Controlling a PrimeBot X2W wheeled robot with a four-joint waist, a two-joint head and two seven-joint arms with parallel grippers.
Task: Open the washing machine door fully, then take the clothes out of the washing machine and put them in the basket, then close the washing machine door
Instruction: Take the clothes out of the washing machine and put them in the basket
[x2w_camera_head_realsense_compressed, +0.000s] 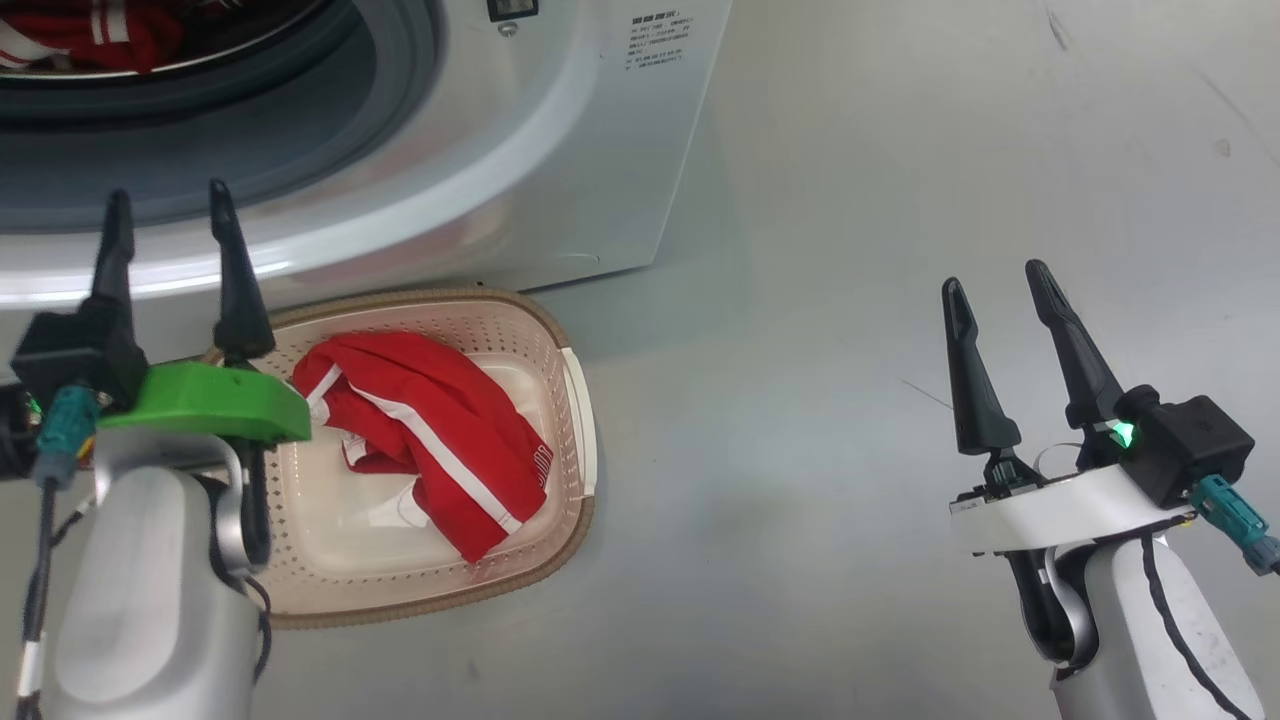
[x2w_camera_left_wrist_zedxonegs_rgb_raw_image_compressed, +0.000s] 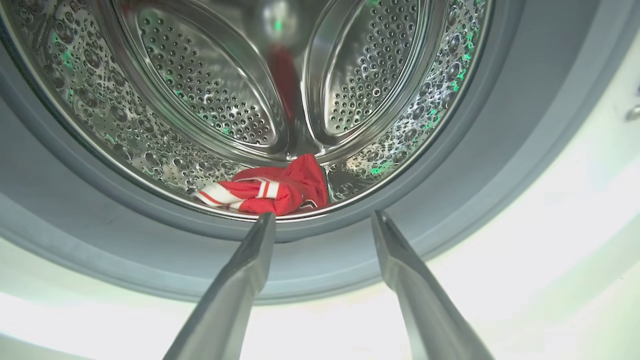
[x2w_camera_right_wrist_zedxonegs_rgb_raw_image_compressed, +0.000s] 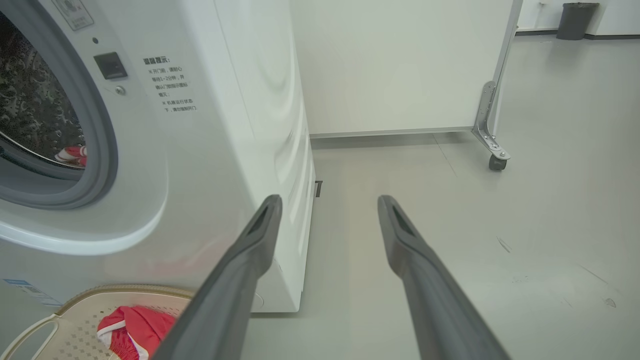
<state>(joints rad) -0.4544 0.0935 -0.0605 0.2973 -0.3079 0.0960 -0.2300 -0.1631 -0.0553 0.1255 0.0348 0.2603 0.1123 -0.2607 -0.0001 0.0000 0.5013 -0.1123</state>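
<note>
The washing machine (x2w_camera_head_realsense_compressed: 560, 150) stood straight ahead of the left gripper (x2w_camera_head_realsense_compressed: 168, 192), its round opening uncovered. Seen along that gripper's fingers, the grey gasket (x2w_camera_left_wrist_zedxonegs_rgb_raw_image_compressed: 100, 210) and the steel drum (x2w_camera_left_wrist_zedxonegs_rgb_raw_image_compressed: 210, 90) lay just beyond the fingertips. The grey floor (x2w_camera_head_realsense_compressed: 850, 550) lay under the right gripper (x2w_camera_head_realsense_compressed: 993, 275), which hung well to the right of the machine and of everything else. Along its fingers, the machine's front corner stood ahead and to the left, and a white wheeled panel (x2w_camera_right_wrist_zedxonegs_rgb_raw_image_compressed: 400, 65) stood farther ahead.

The basket (x2w_camera_head_realsense_compressed: 450, 330) sat on the floor against the foot of the machine, beneath the left gripper's wrist and reaching out to its right. It was well apart from the right gripper, off to that gripper's left.

A pair of red shorts (x2w_camera_head_realsense_compressed: 430, 430) with white stripes lay crumpled in the basket, below and to the right of the left gripper and not touching its fingers. A second red garment (x2w_camera_left_wrist_zedxonegs_rgb_raw_image_compressed: 280, 187) with white bands lay at the front lip of the drum, just past the left fingertip.

The left gripper's fingers were spread apart with nothing between them. The right gripper's fingers were likewise spread and empty.
</note>
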